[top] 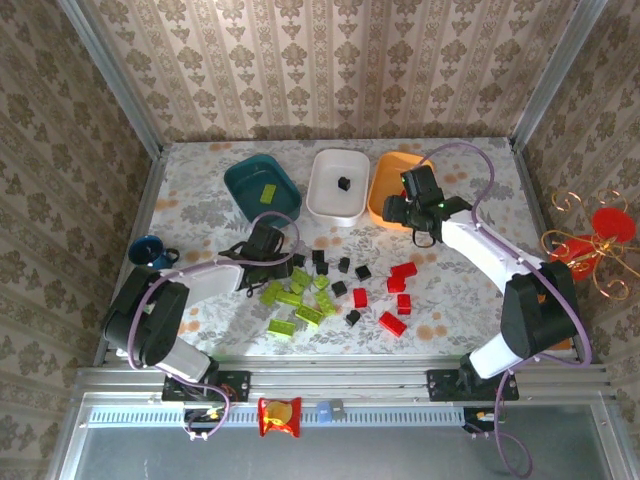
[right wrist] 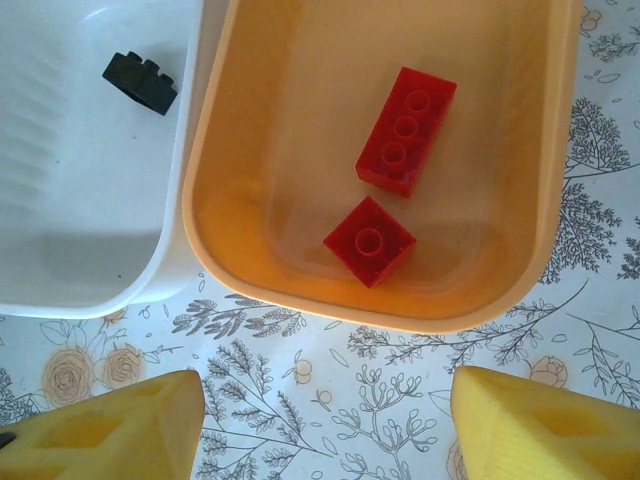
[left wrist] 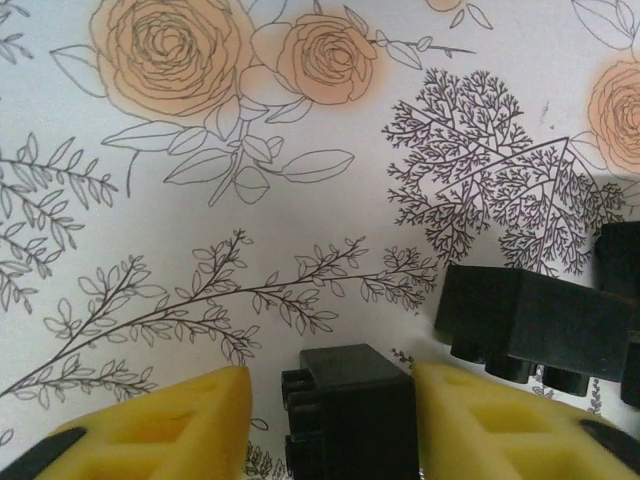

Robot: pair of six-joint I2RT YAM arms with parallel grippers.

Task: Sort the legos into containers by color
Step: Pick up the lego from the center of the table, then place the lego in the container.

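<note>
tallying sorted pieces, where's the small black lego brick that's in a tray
In the top view, far centre, the small black lego brick lies in the white rounded plastic tray, which sits between the dark teal tray and the orange tray.

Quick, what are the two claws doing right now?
Left gripper: jaws on either side of a black brick; whether it grips cannot be told.
Right gripper: open, empty.

Red legos [right wrist: 405, 130], orange tray [right wrist: 400, 322]
</note>
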